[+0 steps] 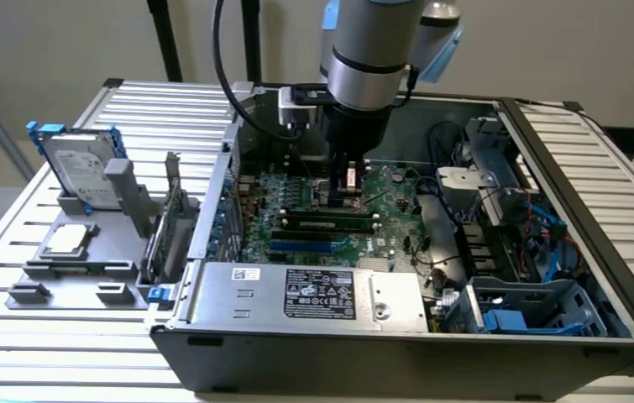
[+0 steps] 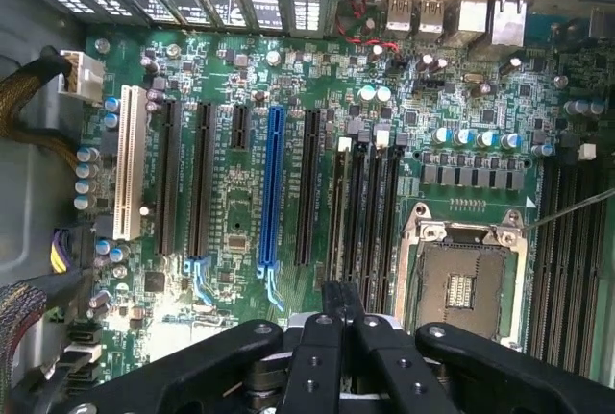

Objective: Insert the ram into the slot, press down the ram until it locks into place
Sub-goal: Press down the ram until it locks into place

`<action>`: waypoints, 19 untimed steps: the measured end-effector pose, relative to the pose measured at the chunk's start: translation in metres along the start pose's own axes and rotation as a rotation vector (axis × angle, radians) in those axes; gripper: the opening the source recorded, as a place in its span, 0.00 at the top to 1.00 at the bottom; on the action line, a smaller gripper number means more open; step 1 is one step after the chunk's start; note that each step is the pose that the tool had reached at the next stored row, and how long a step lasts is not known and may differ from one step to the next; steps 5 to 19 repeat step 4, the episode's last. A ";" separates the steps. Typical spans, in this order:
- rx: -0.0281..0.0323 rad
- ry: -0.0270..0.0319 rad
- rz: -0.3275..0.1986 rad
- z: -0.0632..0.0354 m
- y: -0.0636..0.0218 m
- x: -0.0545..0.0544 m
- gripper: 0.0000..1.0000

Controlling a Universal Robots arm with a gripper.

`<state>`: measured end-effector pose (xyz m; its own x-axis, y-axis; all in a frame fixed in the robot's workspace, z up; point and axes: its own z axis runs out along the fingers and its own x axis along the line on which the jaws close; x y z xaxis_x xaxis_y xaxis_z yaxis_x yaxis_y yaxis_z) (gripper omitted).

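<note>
Arm I drive (image 1: 367, 59): silver-grey cylinder, pale blue cap.
Wrist: black housing, white block, black cable looping up.
Gripper (image 2: 341, 304): black linkage bars, round silver screws.

Green motherboard (image 2: 240, 203), speckled with silver-topped capacitors. Black slot (image 2: 354, 212) with whitish end clips, beside more black sockets and one bright blue socket (image 2: 272, 188). White socket (image 2: 129, 164) further along. Black gripper (image 2: 341, 323). Grey computer case (image 1: 406, 353) (white label on its silver metal box). Ribbed silvery tabletop (image 1: 59, 336). Blue-framed hard drive (image 1: 79, 168).
</note>
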<state>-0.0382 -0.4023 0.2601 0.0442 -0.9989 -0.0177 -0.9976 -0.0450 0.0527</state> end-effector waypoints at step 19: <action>0.0002 -0.0041 0.000 0.0000 0.0000 0.000 0.90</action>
